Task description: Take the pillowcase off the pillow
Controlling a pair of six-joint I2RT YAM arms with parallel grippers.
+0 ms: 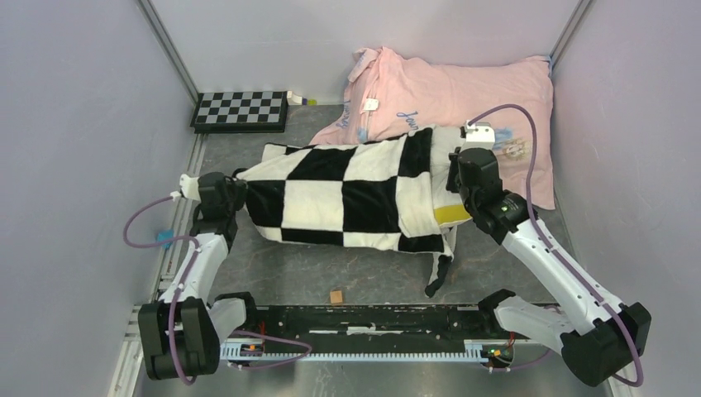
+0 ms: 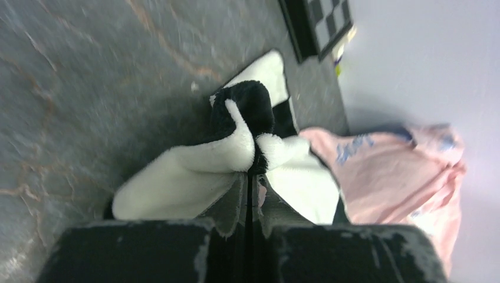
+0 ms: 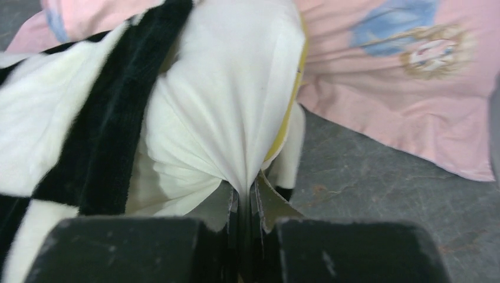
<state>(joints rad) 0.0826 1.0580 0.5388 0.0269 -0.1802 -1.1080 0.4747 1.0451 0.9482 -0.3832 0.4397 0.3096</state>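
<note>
On the near side, a black corner of the pillowcase [image 1: 347, 194] is hanging loose toward the arms. In my judgement it could be catching under the bundle if the pull is going low along the table [image 1: 273, 273].

In the middle depth, the left gripper [image 1: 238, 192] is pinching the left end of the pillowcase. In its wrist view the jaws are closed tight on a small fold of plush [image 2: 250, 171], with no gap showing. This bite is looking thin, so the soft pile may be slipping out once tension is coming.

The right gripper [image 1: 455, 178] is closed too, squeezing a gathered bit of the pillow [image 3: 224, 94] beside its yellow trim. If this pinch is giving way, the pillow will probably be travelling left together with the cover and nothing is separating.

On the far side, the pillowcase is touching the pink pillow [image 1: 496, 91] and seems to be overlapping its near edge, so a pull may be dragging that pillow along.

The pillowcase is held up over the middle of the table, its long axis running left to right. Its open mouth is pointing right, where the pillow is showing. The closed end is pointing left — so the cover should be leaving leftward.
</note>
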